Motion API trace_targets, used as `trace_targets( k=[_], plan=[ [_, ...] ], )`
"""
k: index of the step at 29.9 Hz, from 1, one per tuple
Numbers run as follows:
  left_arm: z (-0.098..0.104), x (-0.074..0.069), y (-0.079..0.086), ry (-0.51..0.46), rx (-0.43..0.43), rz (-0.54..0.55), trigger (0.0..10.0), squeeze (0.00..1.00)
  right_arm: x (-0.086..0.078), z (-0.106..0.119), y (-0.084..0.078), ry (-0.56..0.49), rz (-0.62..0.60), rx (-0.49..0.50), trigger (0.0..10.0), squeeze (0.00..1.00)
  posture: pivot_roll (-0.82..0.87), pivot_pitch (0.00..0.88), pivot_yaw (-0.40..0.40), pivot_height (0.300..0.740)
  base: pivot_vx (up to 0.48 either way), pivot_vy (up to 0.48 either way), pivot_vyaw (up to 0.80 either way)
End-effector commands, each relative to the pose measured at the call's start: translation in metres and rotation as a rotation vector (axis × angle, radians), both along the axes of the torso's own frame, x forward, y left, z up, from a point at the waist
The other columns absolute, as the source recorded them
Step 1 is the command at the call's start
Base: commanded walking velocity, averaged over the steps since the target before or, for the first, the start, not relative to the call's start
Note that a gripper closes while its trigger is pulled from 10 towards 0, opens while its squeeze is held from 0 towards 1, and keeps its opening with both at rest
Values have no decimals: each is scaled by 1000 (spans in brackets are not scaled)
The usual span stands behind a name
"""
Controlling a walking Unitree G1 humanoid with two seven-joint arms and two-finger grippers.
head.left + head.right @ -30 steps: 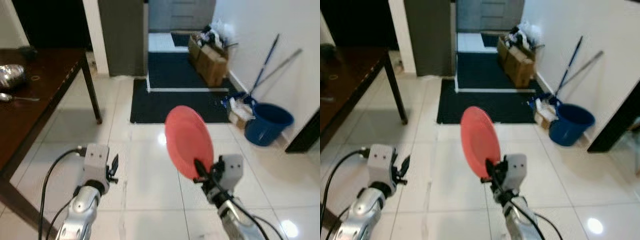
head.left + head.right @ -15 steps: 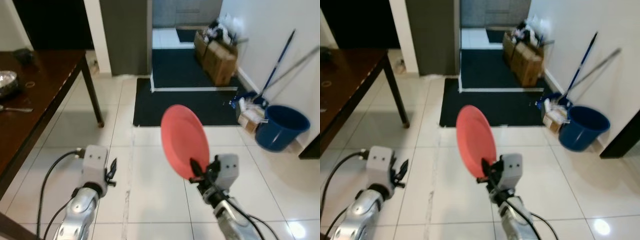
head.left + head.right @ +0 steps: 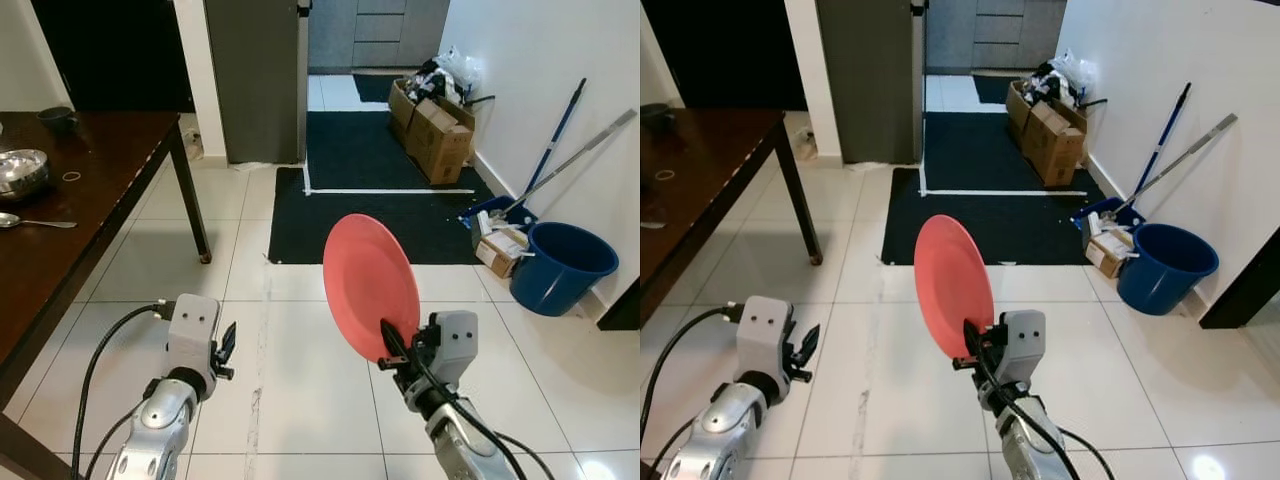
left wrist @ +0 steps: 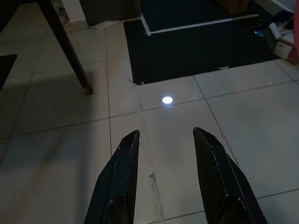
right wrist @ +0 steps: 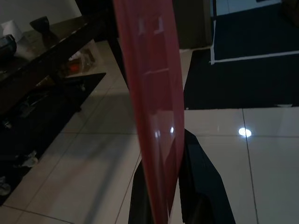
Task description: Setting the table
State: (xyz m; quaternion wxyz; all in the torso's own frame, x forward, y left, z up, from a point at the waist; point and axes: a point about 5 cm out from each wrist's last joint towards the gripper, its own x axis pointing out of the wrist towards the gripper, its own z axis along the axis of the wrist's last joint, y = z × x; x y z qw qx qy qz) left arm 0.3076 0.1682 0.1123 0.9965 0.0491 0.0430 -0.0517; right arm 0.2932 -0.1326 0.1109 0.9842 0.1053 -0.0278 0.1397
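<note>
My right gripper [image 3: 388,345] is shut on the lower rim of a red plate [image 3: 369,285], which stands upright on edge above the white tiled floor; the wrist view shows the plate [image 5: 154,88] clamped between the two black fingers [image 5: 198,179]. My left gripper [image 3: 226,348] hangs over the floor at the lower left, open and holding nothing, its fingers [image 4: 119,179] spread apart. A dark wooden table [image 3: 95,190] stands to the left, carrying a metal bowl [image 3: 20,172] and a spoon [image 3: 35,222].
A dark rug [image 3: 380,190] lies ahead in front of a doorway. Cardboard boxes [image 3: 435,135], a blue bucket [image 3: 565,265] and mop handles [image 3: 560,150] line the right wall. A grey cabinet [image 3: 255,75] stands behind the table's leg [image 3: 190,205].
The camera has shifted, so the table, rug and bucket sit lower and farther right in the picture. The red plate stays clamped in my right gripper; the left gripper stays open.
</note>
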Motion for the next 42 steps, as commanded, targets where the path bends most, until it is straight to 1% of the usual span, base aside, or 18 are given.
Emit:
trace_targets(
  k=[1,4,8,21,27,42],
  plan=[
    [-7,-4,3,28,26,-3,10000,0,-2,-5,1,9,-9,-1,10000,0,79,79,107,740,0,0,0],
    [-8,-4,2,26,51,-20,10000,0,-2,-7,1,15,-22,6,10000,0,84,75,116,740,0,0,0],
    [-9,-5,2,26,60,-26,10000,0,-2,-7,2,12,-21,7,10000,0,84,74,123,740,0,0,0],
    [-12,-6,1,32,55,-31,10000,0,0,-7,1,10,-22,5,10000,0,99,62,111,740,0,0,0],
    [-13,-7,2,31,63,-17,10000,0,2,-6,4,7,-12,4,10000,0,107,59,105,740,0,0,0],
    [-15,-6,3,37,65,-7,10000,0,4,-7,3,7,-9,-1,10000,0,106,55,102,740,0,0,0]
  ],
)
